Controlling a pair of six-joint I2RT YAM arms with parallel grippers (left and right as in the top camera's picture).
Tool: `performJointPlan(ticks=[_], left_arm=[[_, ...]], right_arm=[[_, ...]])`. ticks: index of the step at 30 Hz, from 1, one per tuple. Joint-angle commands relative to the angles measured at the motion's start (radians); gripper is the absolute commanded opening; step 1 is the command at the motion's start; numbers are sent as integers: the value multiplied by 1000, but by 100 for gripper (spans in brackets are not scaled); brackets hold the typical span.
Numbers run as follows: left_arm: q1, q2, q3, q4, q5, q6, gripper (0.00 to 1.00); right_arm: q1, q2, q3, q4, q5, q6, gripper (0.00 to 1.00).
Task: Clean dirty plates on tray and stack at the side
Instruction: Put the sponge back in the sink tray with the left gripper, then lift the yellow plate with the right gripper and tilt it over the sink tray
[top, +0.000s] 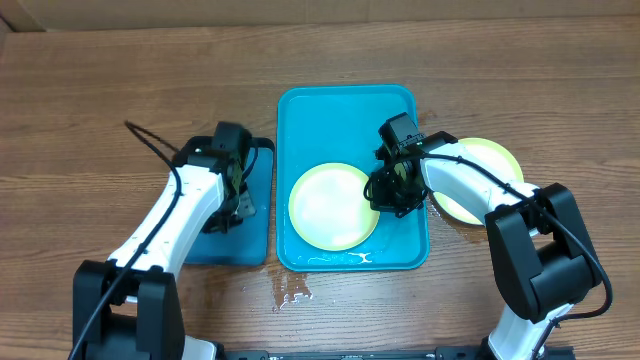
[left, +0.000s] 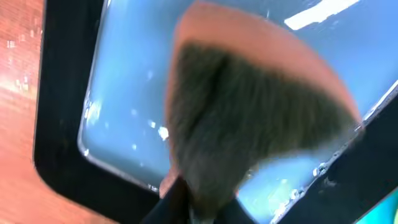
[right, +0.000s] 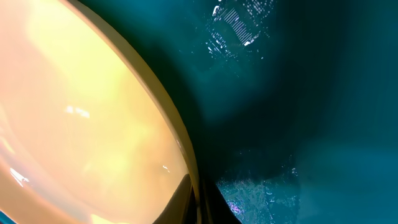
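A yellow-green rimmed plate (top: 333, 205) lies in the near half of the turquoise tray (top: 350, 110). My right gripper (top: 385, 190) is shut on this plate's right rim. In the right wrist view the rim (right: 180, 143) runs between the fingers (right: 198, 199), over the wet tray floor (right: 311, 93). A second yellow-green rimmed plate (top: 490, 160) sits on the table right of the tray, partly hidden by the right arm. I see no light blue rimmed plate. My left gripper (top: 235, 190) is starting to open on a dark-faced sponge (left: 249, 118) over the small tray.
The small black-rimmed blue tray (top: 215, 240) lies left of the turquoise tray; its wet blue floor shows in the left wrist view (left: 124, 81). Water is spilled on the table (top: 290, 290) at the turquoise tray's near edge. Wooden tabletop surrounds everything.
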Motion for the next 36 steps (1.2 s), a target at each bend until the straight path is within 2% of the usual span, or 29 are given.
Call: performJointPlan(ticks=[1,4,9,11,13,16,20,27,36], left_arm=[[23,-35,60,-41,52,8,21],[36,-77,145,-127,58,8,31],[53,-204,348,-271,59,15,76],[53,-251,422,-317,62,15,90],[53,-302,500,-360,84,15,98],[53,-372,598,-406,126,15,100],[53,-467,682,-431,163,15,100],[53,-616,694,-431,151,44,100],[53,-640,694,-480,151,56,100]], right_arm=[[0,10,-1,-9,47,-6,4],[7,-36,31,-46,62,-7,4],[44,-162,175,-150,213,-26,4],[73,-196,233,-167,255,-36,4],[114,-220,289,-161,258,-83,4],[192,-225,349,-120,269,-105,4],[315,-217,353,7,401,-104,4],[502,-114,353,219,581,-104,4],[728,-93,355,261,1141,-98,4]])
